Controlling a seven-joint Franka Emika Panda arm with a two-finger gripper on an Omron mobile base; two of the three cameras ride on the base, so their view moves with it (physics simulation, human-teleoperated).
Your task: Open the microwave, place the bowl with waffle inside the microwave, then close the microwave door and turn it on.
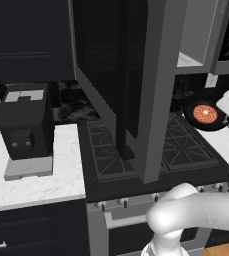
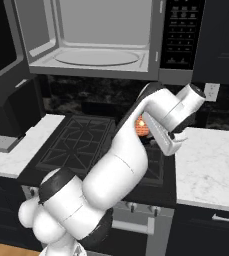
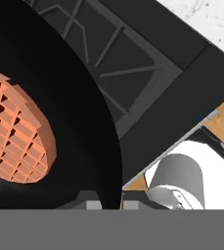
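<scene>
Bowl with the waffle in it sits tilted up off the stove, at the right side near the counter edge, lifted, I'd judge, to carry it up into the microwave, whose door is swung wide open with the cavity exposed above the burners. Hand view has the bowl rim right at the gripper, fingertips narrow and pinched on the rim, so it reads as holding the bowl by its edge. Insert step not yet done; door close and start remain.
</scene>
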